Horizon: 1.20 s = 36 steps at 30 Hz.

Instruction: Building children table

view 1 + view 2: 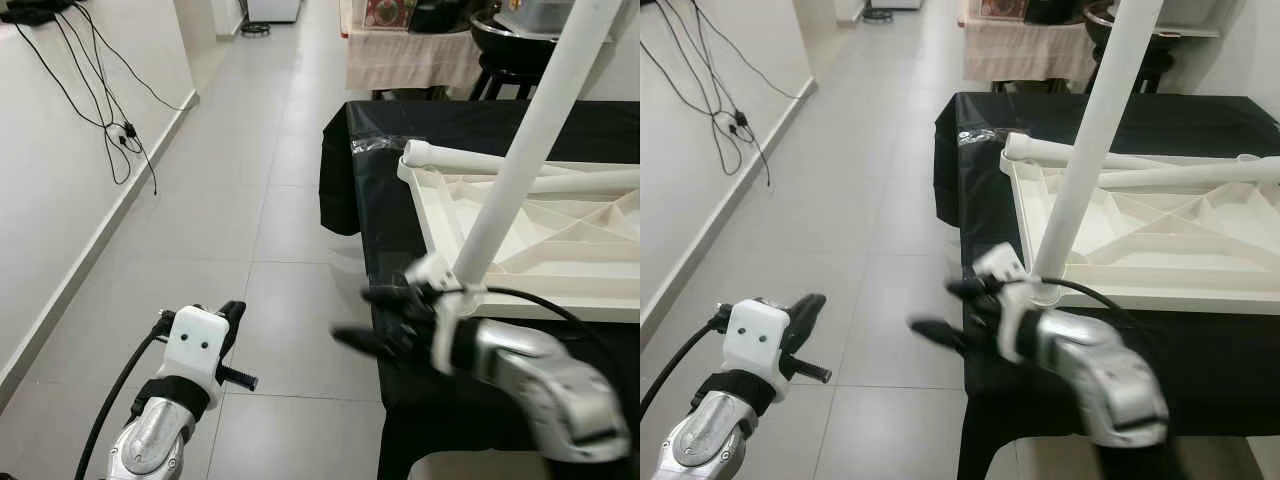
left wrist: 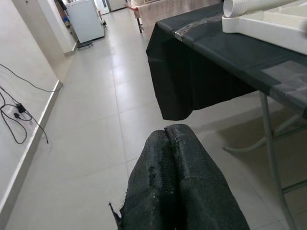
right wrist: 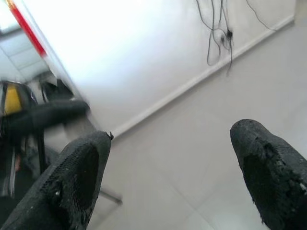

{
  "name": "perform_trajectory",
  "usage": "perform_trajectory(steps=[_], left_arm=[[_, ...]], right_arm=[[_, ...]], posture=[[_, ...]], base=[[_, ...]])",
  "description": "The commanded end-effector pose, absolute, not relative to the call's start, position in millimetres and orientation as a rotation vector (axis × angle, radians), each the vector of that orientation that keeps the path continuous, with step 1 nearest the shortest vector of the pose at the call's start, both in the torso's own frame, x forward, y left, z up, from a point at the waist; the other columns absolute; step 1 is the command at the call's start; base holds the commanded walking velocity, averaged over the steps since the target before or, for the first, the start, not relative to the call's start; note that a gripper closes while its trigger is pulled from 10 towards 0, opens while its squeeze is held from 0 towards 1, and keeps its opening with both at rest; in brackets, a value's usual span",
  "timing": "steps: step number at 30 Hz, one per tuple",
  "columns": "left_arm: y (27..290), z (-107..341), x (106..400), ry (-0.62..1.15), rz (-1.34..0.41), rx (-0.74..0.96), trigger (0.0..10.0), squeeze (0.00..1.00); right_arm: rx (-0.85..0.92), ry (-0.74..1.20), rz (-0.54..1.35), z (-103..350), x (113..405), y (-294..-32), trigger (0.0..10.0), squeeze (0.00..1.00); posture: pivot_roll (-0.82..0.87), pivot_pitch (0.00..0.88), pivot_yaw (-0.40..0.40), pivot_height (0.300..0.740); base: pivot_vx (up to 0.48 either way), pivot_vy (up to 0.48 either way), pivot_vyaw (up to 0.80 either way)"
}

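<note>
The white children's table top [image 1: 424, 203] lies upside down on a black-covered table [image 1: 400, 125]. One white leg [image 1: 520, 150] stands in its near-left corner and slants up to the right. A second white leg [image 1: 480, 160] lies across the far rim. My right gripper [image 1: 355, 315] is open, just left of the standing leg's base, with its fingers pointing left past the table's edge and nothing between them. My left gripper [image 1: 234, 312] is shut and empty, high over the floor tiles left of the table; the left wrist view shows its fingers [image 2: 175, 143] pressed together.
Black cables [image 1: 110, 130] hang on the white wall along the left. A cloth-covered table [image 1: 410, 55] and a black stool [image 1: 510, 50] stand behind the work table. Open tiled floor [image 1: 250, 200] runs between wall and table. A white appliance [image 2: 86, 19] stands far down the corridor.
</note>
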<state>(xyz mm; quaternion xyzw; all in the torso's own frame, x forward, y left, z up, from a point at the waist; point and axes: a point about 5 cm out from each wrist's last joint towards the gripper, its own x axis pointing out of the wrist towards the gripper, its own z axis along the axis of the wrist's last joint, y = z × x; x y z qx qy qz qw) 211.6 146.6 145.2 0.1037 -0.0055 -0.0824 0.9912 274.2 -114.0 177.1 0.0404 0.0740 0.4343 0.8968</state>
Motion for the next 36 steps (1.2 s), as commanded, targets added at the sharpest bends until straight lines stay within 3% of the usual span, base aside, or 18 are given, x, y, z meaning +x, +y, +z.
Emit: perform_trajectory(steps=[1,9,32,36], left_arm=[[148.1,142.7,210.0,-0.009,-0.156,0.234,10.0,0.0],[144.5,143.2,208.0,-0.022,-0.201,0.164,10.0,0.0],[145.6,139.9,210.1,-0.032,-0.215,0.125,10.0,0.0],[144.9,139.7,210.4,-0.033,-0.227,0.119,10.0,0.0]], right_arm=[[0.071,0.155,0.881,171.5,275.4,-109.1,10.0,0.0],[0.08,0.154,0.992,158.4,273.4,-77.6,10.0,0.0],[0.148,0.102,0.973,151.5,282.2,-80.4,10.0,0.0],[0.135,0.098,0.984,151.1,283.3,-79.1,10.0,0.0]], posture=[[-0.04,0.081,-0.018,0.74],[-0.03,0.088,-0.019,0.74],[-0.01,0.099,-0.017,0.74],[-0.01,0.101,-0.02,0.74]], base=[[0.0,0.0,0.0],[0.0,0.0,0.2],[0.0,0.0,0.79],[0.122,0.0,0.23]])
